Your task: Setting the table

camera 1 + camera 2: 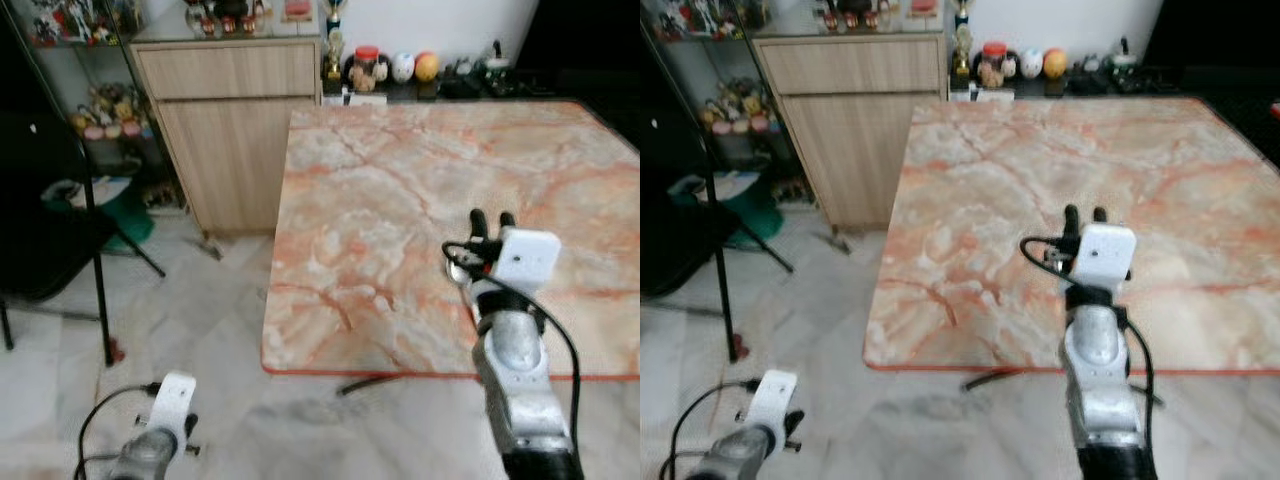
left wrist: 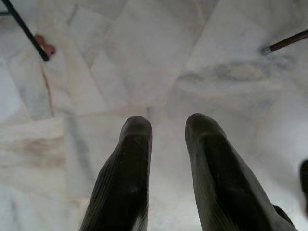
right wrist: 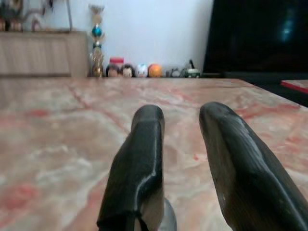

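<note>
The square desk of pink-and-cream marbled stone with a red edge [image 1: 400, 200] takes up most of the head views, its top bare apart from the robot's arm and something small and shiny beside it. Beyond its far edge a row of small ornaments [image 1: 400, 68] lines a dark ledge, and a light wooden cabinet [image 1: 225, 130] stands beside it on the pale marble floor [image 2: 144, 57].

The right gripper [image 1: 492, 218] reaches over the near part of the desk, its jaws spread a little apart and nearly level, well above the stone. Something small, shiny and rounded [image 3: 167, 219] sits just under the fingers in the right wrist view; what it is I cannot tell, though it may be tableware, and whether the jaws pinch it is unclear.

The left gripper [image 2: 168, 159] hangs low beside the desk over the floor, jaws released and empty.

If a piece is being laid here, I judge it best to lower it flat, release it only once it rests on the stone, and draw back along the fingers' line.
</note>
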### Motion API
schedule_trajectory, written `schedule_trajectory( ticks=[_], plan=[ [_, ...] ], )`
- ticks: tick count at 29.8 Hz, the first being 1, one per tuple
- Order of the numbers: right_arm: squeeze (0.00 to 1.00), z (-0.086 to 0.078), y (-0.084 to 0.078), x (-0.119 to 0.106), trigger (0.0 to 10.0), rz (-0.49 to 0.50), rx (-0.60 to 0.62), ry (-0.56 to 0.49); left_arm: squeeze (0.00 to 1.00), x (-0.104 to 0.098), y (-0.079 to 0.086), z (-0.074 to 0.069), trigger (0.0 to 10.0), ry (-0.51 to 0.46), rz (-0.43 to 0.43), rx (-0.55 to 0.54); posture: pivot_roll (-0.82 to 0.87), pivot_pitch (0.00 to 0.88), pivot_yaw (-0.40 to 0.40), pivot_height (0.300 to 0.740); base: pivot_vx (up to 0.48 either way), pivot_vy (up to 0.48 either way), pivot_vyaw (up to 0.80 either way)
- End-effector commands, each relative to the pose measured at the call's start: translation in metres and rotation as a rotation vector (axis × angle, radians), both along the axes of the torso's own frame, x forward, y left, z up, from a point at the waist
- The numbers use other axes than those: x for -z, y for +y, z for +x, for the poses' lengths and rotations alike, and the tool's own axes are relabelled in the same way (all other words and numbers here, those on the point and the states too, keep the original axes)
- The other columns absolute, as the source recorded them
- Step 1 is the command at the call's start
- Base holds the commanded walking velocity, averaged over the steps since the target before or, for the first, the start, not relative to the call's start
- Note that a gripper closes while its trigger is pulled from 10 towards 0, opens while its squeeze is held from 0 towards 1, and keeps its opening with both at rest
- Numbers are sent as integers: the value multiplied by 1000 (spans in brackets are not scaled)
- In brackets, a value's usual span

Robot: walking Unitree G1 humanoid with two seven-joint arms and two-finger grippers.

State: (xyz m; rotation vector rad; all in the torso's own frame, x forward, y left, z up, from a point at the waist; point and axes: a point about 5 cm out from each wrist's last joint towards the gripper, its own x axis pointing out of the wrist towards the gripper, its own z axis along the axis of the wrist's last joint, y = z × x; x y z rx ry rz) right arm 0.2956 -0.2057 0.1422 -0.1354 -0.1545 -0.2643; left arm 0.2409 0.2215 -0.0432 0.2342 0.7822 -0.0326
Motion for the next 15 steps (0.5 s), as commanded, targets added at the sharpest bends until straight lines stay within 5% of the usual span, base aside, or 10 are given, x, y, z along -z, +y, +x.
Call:
schedule_trajectory(
  ticks=[1, 2, 3, 4, 5, 10, 11, 12, 13, 15],
  plan=[
    [0, 1, 0, 3, 10000, 10, -5, 31, 0, 4, 8, -9, 10000, 34, 21, -5, -6, 0, 9, 740, 0, 0, 0],
    [0, 0, -1, 6, 10000, -2, -4, 54, 0, 4, 8, -9, 10000, 35, 21, -5, -6, 0, 9, 740, 0, 0, 0],
    [455, 0, -3, 8, 10000, -7, -1, 71, 0, 4, 8, -9, 10000, 35, 21, -4, -9, 0, 9, 740, 0, 0, 0],
    [455, -1, -4, 10, 10000, -9, 1, 81, 0, 5, 8, -9, 10000, 35, 21, -4, -7, 0, 8, 740, 0, 0, 0],
    [1000, -2, -8, 15, 10000, 23, 13, 115, 0, 5, 7, -9, 10000, 35, 20, -4, -7, 0, 8, 740, 0, 0, 0],
    [1000, -2, -16, 23, 10000, 81, 58, 180, 0, 5, 7, -9, 10000, 36, 19, -4, -7, 0, 8, 740, 0, 0, 0],
    [851, -1, -20, 29, 10000, 115, 80, 233, 0, 5, 7, -9, 10000, 37, 19, -4, -8, 0, 7, 740, 0, 0, 0],
    [851, -1, -21, 32, 10000, 128, 86, 254, 0, 5, 7, -9, 10000, 37, 19, -4, -8, 0, 7, 740, 0, 0, 0],
    [0, -1, -21, 37, 10000, 131, 79, 294, 0, 5, 7, -9, 10000, 37, 19, -4, -7, 0, 8, 740, 0, 0, 0],
    [0, -1, -20, 41, 10000, 131, 74, 322, 0, 5, 7, -9, 10000, 37, 19, -4, -7, 0, 8, 740, 0, 0, 0]
  ],
)
